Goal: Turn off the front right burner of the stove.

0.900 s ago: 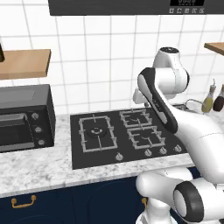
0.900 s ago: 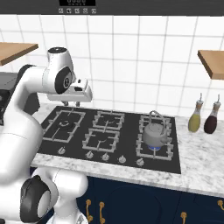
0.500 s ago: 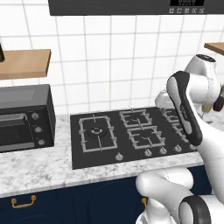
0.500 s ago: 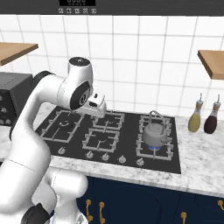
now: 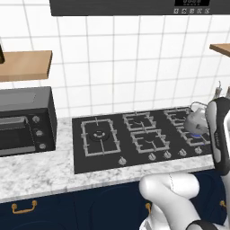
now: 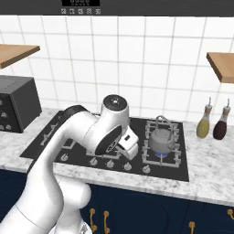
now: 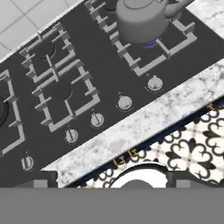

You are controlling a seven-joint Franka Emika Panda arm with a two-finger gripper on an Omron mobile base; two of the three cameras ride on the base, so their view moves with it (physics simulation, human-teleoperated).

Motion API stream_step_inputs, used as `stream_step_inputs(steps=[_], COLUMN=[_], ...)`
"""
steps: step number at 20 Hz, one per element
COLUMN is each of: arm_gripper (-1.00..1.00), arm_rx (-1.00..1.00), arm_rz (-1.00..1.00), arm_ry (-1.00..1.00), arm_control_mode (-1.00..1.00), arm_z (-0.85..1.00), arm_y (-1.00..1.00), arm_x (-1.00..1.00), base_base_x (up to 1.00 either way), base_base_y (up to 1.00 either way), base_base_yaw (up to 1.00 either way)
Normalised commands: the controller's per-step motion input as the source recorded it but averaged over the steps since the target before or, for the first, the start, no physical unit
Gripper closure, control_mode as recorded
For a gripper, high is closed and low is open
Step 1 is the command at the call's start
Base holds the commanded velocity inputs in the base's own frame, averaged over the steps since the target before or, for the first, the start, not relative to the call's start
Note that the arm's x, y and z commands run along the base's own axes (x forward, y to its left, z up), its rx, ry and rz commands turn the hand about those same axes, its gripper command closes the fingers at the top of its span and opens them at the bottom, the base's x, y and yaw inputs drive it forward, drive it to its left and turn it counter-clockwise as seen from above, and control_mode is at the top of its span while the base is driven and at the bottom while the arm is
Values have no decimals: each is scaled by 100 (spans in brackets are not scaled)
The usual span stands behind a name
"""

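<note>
swung right, arm [image 5: 218, 134] hides kettle [image 6: 161, 136] (partly) on stove [image 5: 112, 148].

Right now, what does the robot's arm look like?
The arm is smooth, shiny white, made of fat rounded tubes. Its joints are dark grey, and one round cap on top has a dark ring. At the end sits a boxy white hand. No cables show, but there are small markings on the dark grey.

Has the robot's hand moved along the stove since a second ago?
Yes. In the right base view the hand has swung rightward and down across the stove, from the left grates toward the kettle.
</note>
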Motion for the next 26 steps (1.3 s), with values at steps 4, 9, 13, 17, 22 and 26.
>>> stream_step_inputs(steps=[4,9,13,17,22,26], arm_gripper=[-100,-100,-100,-100,-100,-100], arm_rx=[0,1,0,1,6,7], arm_rz=[-47,-18,0,3,8,6], arm_ry=[0,1,8,18,26,5], arm_control_mode=[-100,-100,-100,-100,-100,-100], arm_z=[-40,-48,-56,-31,-11,-8], arm_y=[-100,-69,-13,-1,-7,-8], arm_x=[0,1,1,35,58,17], base_base_x=[0,0,0,0,0,0], base_base_y=[0,0,0,0,0,0], base_base_yaw=[0,0,0,0,0,0])
